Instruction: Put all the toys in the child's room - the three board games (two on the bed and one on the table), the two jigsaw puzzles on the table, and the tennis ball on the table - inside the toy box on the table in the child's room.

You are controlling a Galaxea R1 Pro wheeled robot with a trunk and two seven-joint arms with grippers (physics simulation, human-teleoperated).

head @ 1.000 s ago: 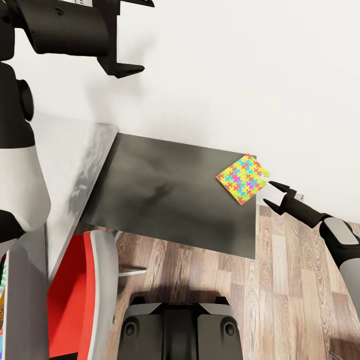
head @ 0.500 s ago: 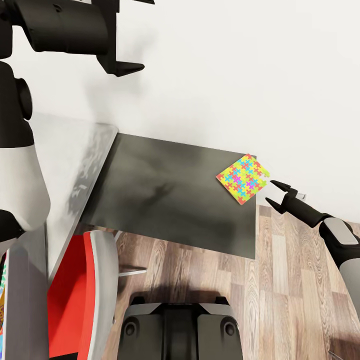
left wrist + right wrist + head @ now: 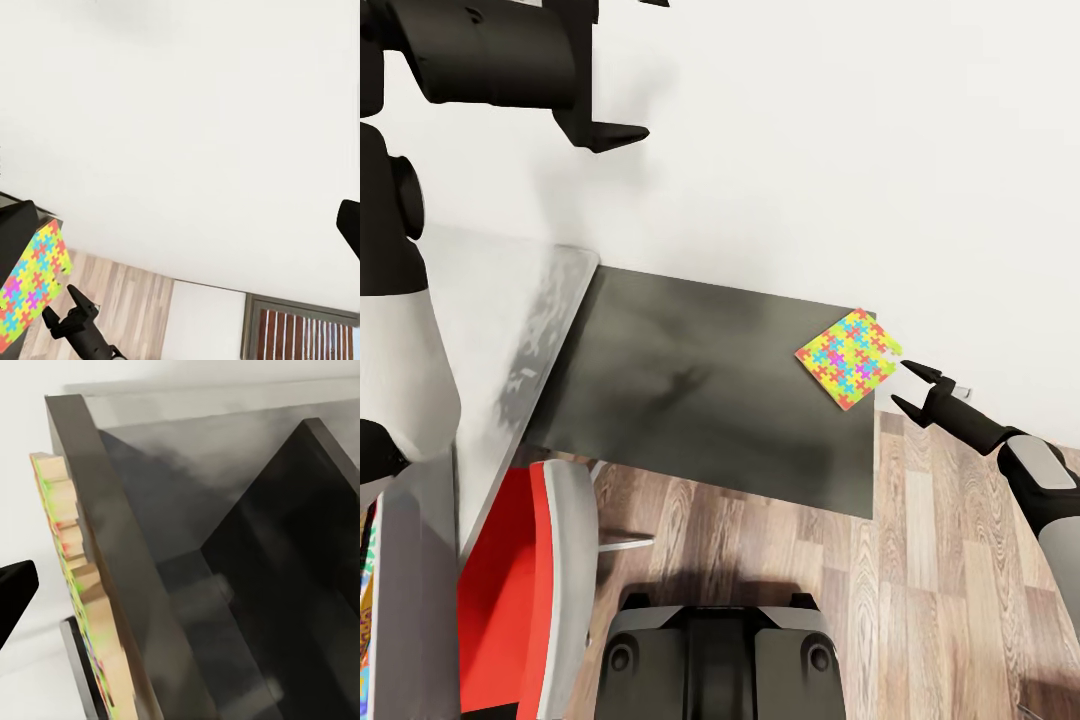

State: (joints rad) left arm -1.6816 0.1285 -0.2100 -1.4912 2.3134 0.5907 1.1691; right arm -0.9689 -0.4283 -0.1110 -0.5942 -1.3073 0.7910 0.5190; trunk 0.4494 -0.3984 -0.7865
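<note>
one puzzle [image 3: 849,358] lies at the dark tabletop's [image 3: 700,390] far right corner, about 1 o'clock from the robot, its corner overhanging the edge. the right pincer [image 3: 922,390], spread and empty, hovers just beside it at its 4 o'clock, not touching. the left pincer [image 3: 605,70], raised at 11 o'clock, looks spread and empty. this puzzle isn't yet picked up, so boxing it remains.
</note>
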